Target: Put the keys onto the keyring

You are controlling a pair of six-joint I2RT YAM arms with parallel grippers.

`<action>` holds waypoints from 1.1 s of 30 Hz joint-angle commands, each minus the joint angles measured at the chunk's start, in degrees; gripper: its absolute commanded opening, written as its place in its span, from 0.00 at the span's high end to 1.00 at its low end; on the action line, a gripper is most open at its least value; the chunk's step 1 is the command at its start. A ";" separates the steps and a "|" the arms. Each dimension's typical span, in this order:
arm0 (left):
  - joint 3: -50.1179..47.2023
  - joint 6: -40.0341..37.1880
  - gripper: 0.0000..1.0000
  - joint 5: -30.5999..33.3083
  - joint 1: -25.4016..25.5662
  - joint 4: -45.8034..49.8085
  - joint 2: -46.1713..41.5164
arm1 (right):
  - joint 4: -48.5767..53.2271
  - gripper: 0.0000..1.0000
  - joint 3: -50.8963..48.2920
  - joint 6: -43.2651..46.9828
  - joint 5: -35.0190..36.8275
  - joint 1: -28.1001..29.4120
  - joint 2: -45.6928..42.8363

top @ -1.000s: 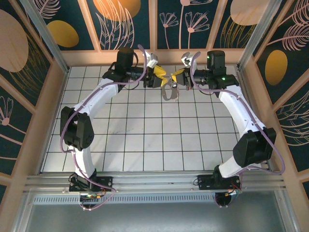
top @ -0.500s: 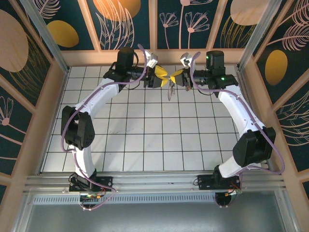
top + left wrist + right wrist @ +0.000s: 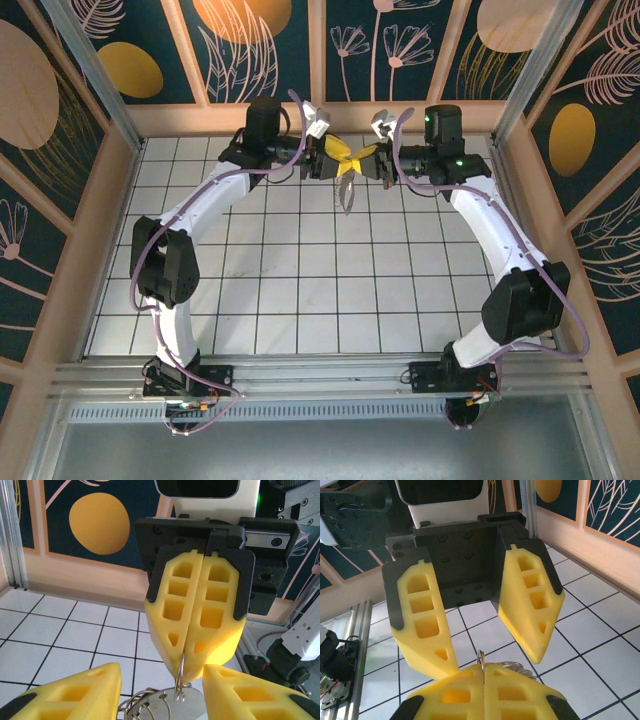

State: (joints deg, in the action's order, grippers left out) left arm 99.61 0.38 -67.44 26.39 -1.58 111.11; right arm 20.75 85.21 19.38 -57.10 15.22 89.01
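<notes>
At the far middle of the table my two grippers meet tip to tip above the tiles. My right gripper [image 3: 484, 674] is shut on a thin silvery ring, the keyring [image 3: 481, 657]; this same ring [image 3: 180, 676] sticks out of its closed yellow fingers [image 3: 200, 610]. A flat silver plate with several wire loops [image 3: 160, 706] hangs from it, and in the top view this bunch [image 3: 347, 196] dangles below the tips. I cannot pick out separate keys in it. My left gripper [image 3: 161, 674] is open, its fingers [image 3: 425, 620] standing either side of the right gripper's tip.
White tiled floor [image 3: 300, 270] spreads toward the arm bases. A wooden wall with dark painted panels [image 3: 320, 110] runs close behind both grippers, and side walls [image 3: 90, 230] close in the left and right.
Both grippers have drawn a little closer and slightly toward the back wall. The hanging metal has turned from a broad loop to edge-on. My left jaws have narrowed somewhat.
</notes>
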 commanded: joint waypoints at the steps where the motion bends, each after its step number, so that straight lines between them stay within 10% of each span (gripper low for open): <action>1: 2.09 0.94 0.63 -2.06 0.42 -2.63 1.06 | -2.74 1.00 -0.17 0.41 -2.45 0.40 0.15; 12: 1.86 -1.29 0.99 -3.66 1.07 -0.12 0.88 | -3.61 1.00 -0.39 -0.07 -2.27 0.32 0.09; 16: 1.16 -2.23 1.00 -3.23 1.37 0.11 0.27 | -4.44 1.00 -0.46 -0.77 -2.40 0.23 0.02; 23: -2.38 1.65 1.00 -0.61 1.39 -6.68 -1.95 | -13.88 0.60 -6.77 -7.90 -4.29 -5.06 -5.90; 33: -8.57 9.53 1.00 3.39 1.38 -19.39 -4.74 | -29.52 0.54 -20.60 -19.64 3.18 -7.51 -16.99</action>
State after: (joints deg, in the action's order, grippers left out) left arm 91.94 6.46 -65.08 27.86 -13.08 110.00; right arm -0.40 68.18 5.28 -57.58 7.55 74.48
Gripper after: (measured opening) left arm 0.044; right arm 0.464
